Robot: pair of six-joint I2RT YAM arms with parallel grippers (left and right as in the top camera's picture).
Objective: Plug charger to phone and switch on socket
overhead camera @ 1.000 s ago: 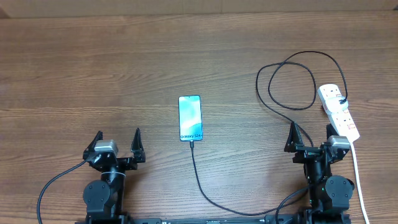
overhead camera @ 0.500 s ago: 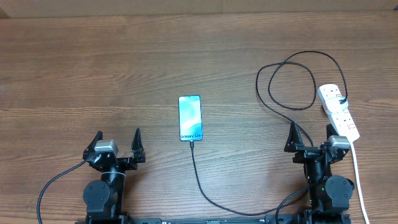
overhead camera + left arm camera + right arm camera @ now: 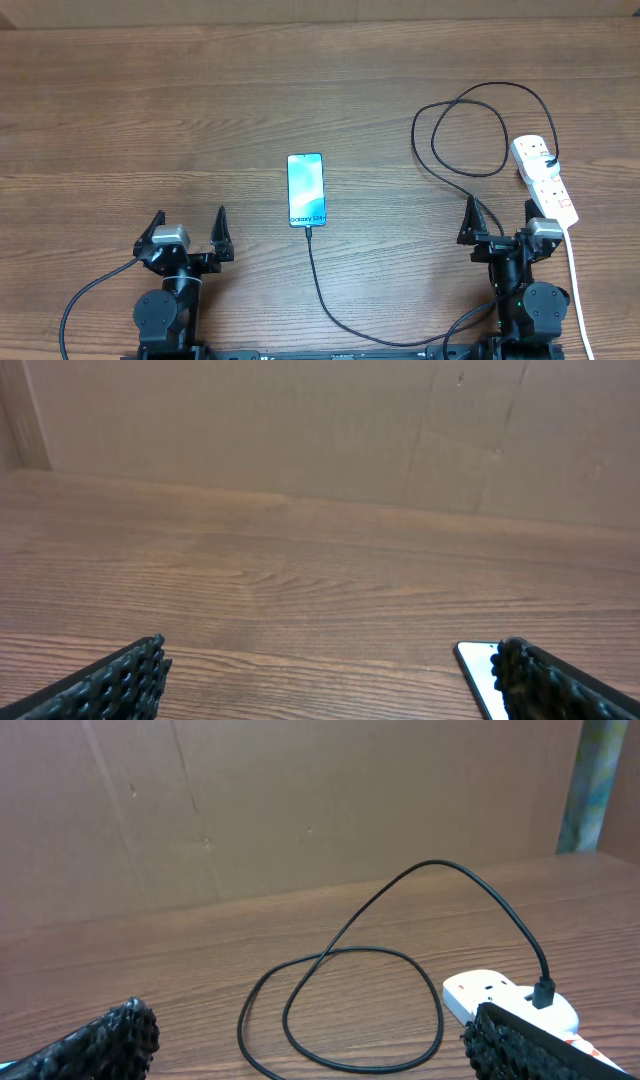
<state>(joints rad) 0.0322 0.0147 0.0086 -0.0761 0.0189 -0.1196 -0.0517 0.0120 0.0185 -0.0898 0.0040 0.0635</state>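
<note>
The phone (image 3: 306, 189) lies flat mid-table, its teal screen lit, text end toward me. The thin black charger cable (image 3: 325, 295) runs from the phone's near end along the front, loops at the right (image 3: 465, 135) and ends at the white power strip socket (image 3: 544, 180). Its plug sits in the strip's middle. The left gripper (image 3: 189, 232) is open and empty, left of the phone; the phone's corner (image 3: 478, 665) shows by its right finger. The right gripper (image 3: 499, 218) is open and empty, just in front of the strip (image 3: 500, 995) and cable loop (image 3: 340, 1010).
A brown cardboard wall (image 3: 300, 430) stands along the table's far edge. The strip's white cord (image 3: 577, 290) runs down the right side past the right arm's base. The wooden table (image 3: 200, 110) fills the view.
</note>
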